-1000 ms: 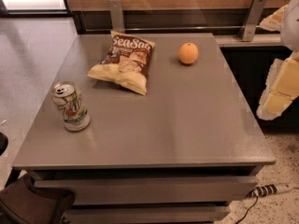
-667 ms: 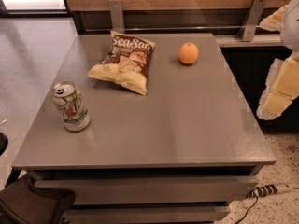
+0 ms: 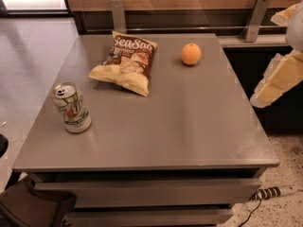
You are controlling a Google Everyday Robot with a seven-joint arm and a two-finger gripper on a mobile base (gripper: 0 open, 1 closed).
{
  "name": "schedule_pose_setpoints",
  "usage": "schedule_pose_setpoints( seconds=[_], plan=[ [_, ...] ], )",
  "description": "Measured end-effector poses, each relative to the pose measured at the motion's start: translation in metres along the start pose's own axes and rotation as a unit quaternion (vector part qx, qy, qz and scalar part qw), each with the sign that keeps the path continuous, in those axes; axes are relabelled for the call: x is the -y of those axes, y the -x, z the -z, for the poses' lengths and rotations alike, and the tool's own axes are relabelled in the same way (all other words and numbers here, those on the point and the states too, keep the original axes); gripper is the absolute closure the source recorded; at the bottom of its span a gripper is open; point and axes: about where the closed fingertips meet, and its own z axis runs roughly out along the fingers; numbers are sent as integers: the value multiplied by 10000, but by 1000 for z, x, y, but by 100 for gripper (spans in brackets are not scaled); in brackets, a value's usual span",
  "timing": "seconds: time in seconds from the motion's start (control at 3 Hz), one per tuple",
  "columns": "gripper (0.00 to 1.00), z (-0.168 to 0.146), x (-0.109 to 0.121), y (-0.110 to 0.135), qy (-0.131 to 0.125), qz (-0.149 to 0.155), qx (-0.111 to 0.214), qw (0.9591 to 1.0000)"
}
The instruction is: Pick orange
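**Camera view: grey counter, three items, pincer at right**

The grey counter (image 3: 189, 126) fills most of the view. A chip bag (image 3: 127, 63) lies flat toward the far edge, left of centre. The cream-coloured pincer (image 3: 277, 82) hangs beyond the counter's right side, well apart from every item; it is spread wide. A soda can (image 3: 72, 108) stands upright near the left edge. The orange (image 3: 191, 54) rests near the far edge, right of the bag and apart from it.
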Motion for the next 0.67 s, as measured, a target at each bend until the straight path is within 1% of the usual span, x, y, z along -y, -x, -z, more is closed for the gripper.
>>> schedule_pose_setpoints(
  seconds=[0.33,0.67],
  plan=[
    [0,-29,18,-18,-196,-654,527,9963],
    [0,-61,48,-15,-404,-1353,1493,9787]
  ],
)
